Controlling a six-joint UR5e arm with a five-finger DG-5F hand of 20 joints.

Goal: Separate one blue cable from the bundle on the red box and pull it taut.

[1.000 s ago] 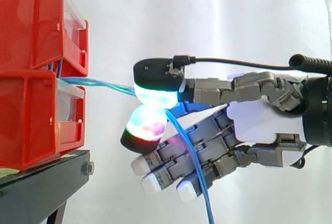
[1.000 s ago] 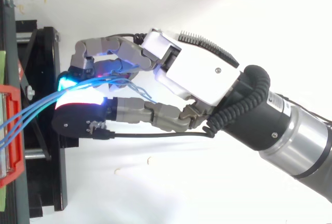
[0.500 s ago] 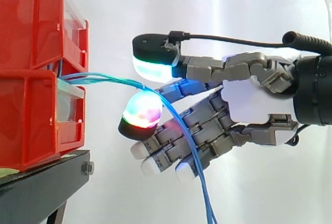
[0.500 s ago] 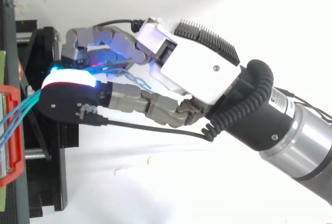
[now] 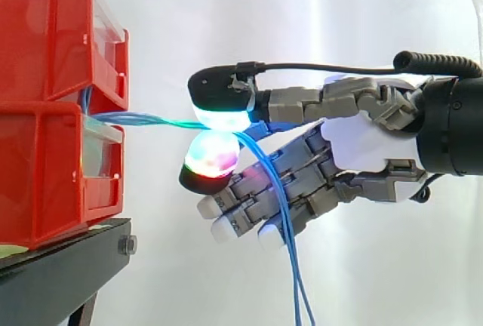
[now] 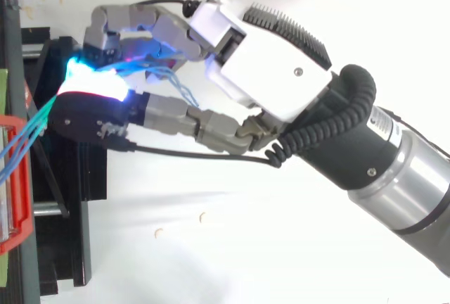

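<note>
Blue cables [image 5: 143, 120] are held pinched between two glowing fingertips [image 5: 223, 115] of the hand [image 5: 370, 152]. They run nearly level from the lower red bin [image 5: 45, 175], then hang down past the pinch.

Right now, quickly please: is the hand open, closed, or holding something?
The hand: closed, pinching the blue cables between two glowing pads.

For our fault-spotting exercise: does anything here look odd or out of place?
Yes: the hand pinches several blue cables together, not one; they run bunched from the red bins to its pads, then hang below.
</note>
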